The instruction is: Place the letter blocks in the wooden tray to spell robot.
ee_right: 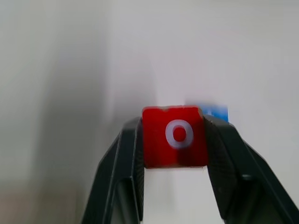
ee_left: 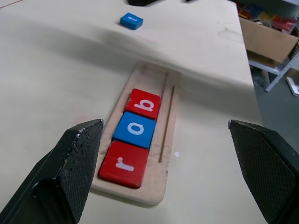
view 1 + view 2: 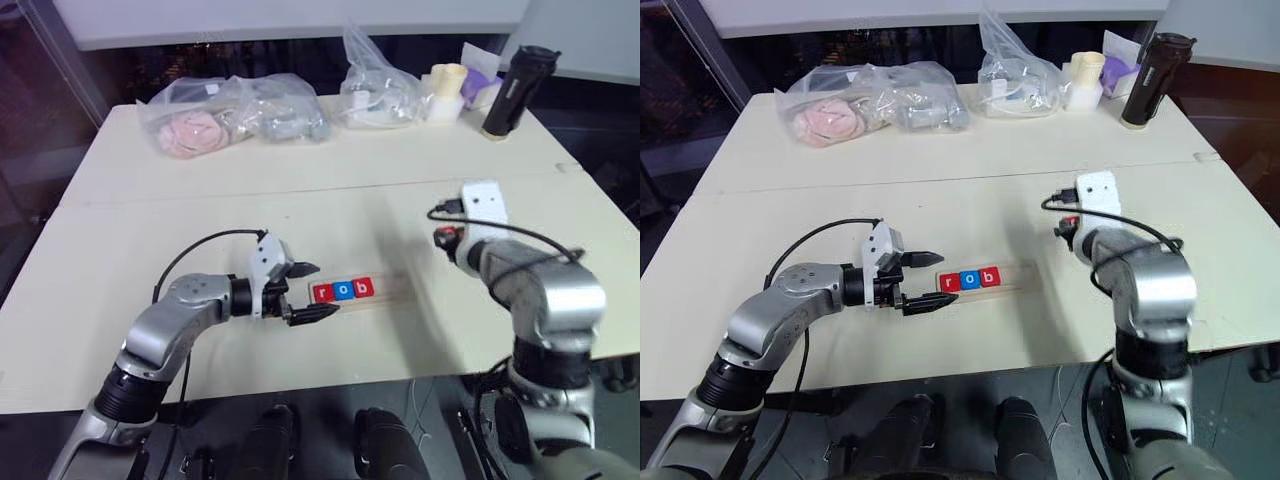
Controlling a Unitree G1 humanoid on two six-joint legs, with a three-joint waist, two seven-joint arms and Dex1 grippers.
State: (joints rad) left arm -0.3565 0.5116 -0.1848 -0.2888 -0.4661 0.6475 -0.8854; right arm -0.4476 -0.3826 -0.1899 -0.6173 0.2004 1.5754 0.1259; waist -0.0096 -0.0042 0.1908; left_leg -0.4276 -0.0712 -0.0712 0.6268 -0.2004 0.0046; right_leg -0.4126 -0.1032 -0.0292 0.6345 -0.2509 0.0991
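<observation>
three letter blocks sit in the wooden tray on the table: a red r block, a blue o block and a red b block, touching in a row at the tray's left end. the left pincer hovers just left of the tray, fingers spread wide. the right pincer pinches a red o block between its fingers, raised off the table to the right of the tray. a blue block lies on the table beyond the tray's far end, well apart; its letter cannot be read.
</observation>
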